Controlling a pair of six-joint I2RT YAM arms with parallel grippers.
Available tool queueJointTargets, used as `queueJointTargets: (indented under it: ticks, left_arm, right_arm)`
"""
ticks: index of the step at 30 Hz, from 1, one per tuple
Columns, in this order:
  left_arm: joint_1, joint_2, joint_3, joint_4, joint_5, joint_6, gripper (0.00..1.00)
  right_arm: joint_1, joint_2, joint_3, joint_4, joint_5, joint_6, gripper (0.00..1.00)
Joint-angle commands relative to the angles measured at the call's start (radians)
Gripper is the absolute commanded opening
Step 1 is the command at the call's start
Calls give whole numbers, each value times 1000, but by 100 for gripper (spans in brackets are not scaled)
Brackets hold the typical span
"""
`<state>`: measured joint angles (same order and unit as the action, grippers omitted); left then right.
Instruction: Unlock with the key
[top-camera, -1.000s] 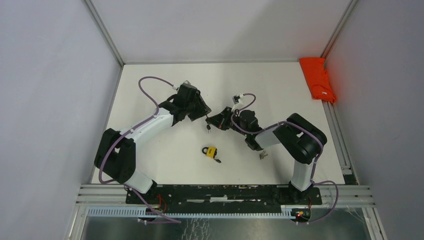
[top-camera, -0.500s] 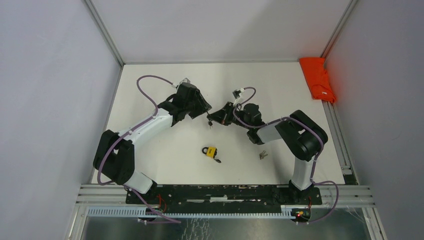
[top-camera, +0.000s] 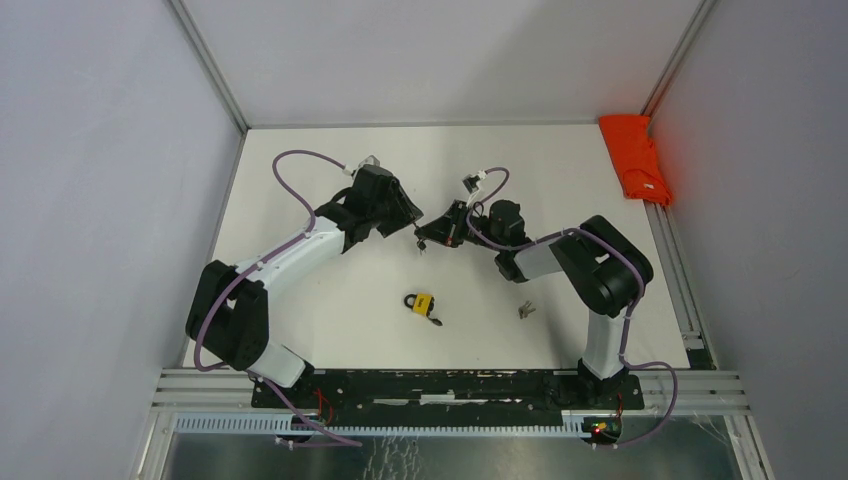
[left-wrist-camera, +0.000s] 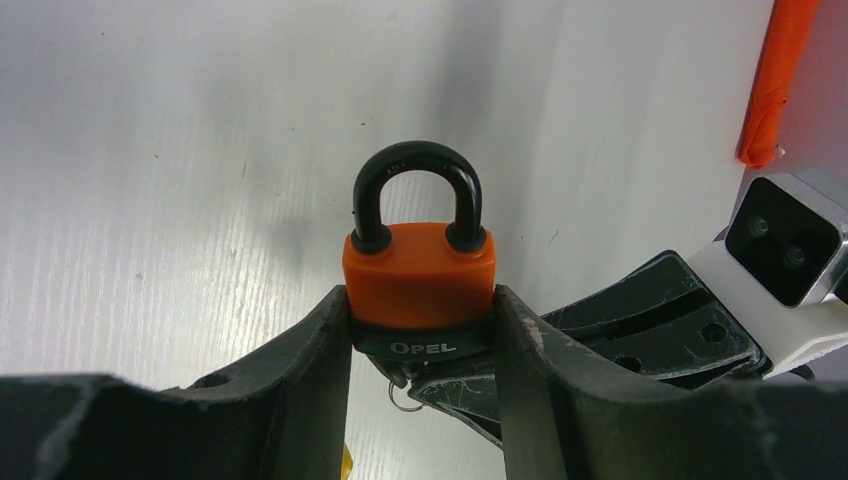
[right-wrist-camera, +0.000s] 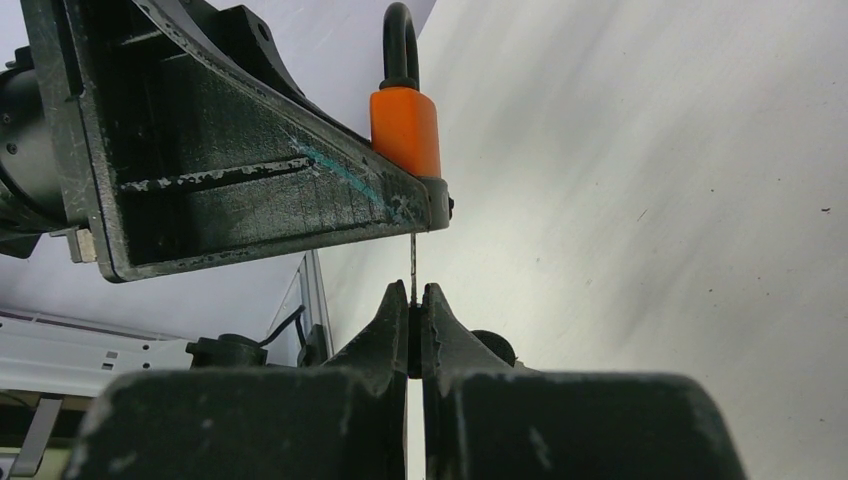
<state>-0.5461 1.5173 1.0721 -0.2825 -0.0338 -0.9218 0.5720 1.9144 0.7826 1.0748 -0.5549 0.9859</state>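
The underside of the lock (left-wrist-camera: 420, 275) is hidden from you: it sits down between the fingers (left-wrist-camera: 320, 340) of the left gripper (left-wrist-camera: 420, 305), which also cover its sides. From the right wrist you get only a thin edge of the key (right-wrist-camera: 412, 262). Its head is buried between the pressed-together fingers of the right gripper (right-wrist-camera: 415, 297). Its tip passes out of sight behind the left finger, so you cannot tell whether it is in the lock. From above, lock and key are too small to make out. A small object (top-camera: 524, 310) near the right arm is a pair of keys. The cloth (left-wrist-camera: 770, 90) is cut off by the left wrist view's top edge.
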Motion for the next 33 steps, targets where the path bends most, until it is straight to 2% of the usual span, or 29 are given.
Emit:
queueJointTargets:
  ticks: [1,21,28,33]
  left_arm:
    - [-68,-25,0,-83,244,-18,2]
    - [-80,-34,-31,-55,270,-35,2]
    - [-61,-12,47,-78,204,2,2]
    - [-7,-21,70,-75,174,15,2]
  right_arm:
    - [-26,8,105,134,143,-39,0]
    - [-32,41,193,84,117,-66,0]
    - [-32,-19,90,102,88,-75,0]
    - [-37,-106,3,46,82,-144,0]
